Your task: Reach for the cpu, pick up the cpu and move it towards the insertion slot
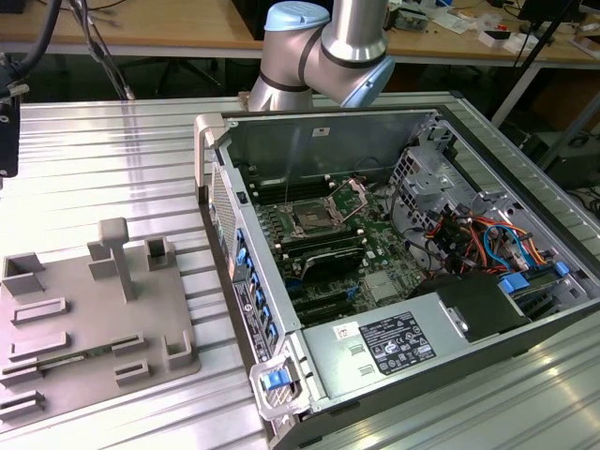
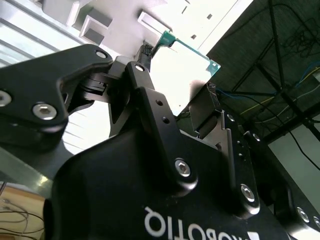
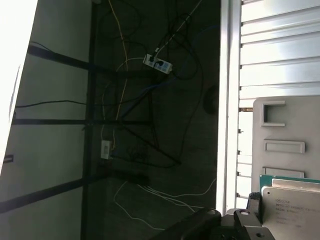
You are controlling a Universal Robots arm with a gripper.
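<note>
In the second wrist view my gripper (image 2: 177, 77) is shut on the cpu (image 2: 187, 67), a flat square chip with a bright silvery top and a thin green rim. One black finger (image 2: 142, 75) presses on one edge and the other finger (image 2: 214, 102) on the opposite edge. In the first wrist view the cpu (image 3: 292, 202) hangs beside the grey fixture plate (image 3: 285, 127), close to the table's edge. The insertion slot (image 1: 309, 218) is a square socket with a shiny metal frame on the green board, inside the open computer case (image 1: 394, 253). It lies far from the held chip.
The grey fixture plate (image 1: 94, 314) with raised blocks lies on the ribbed metal table at the exterior view's left. A dark piece with cables (image 1: 7, 122) hangs at that view's left edge. The arm's base (image 1: 319, 52) stands behind the case. Cables lie on the floor (image 3: 150, 125) past the table's edge.
</note>
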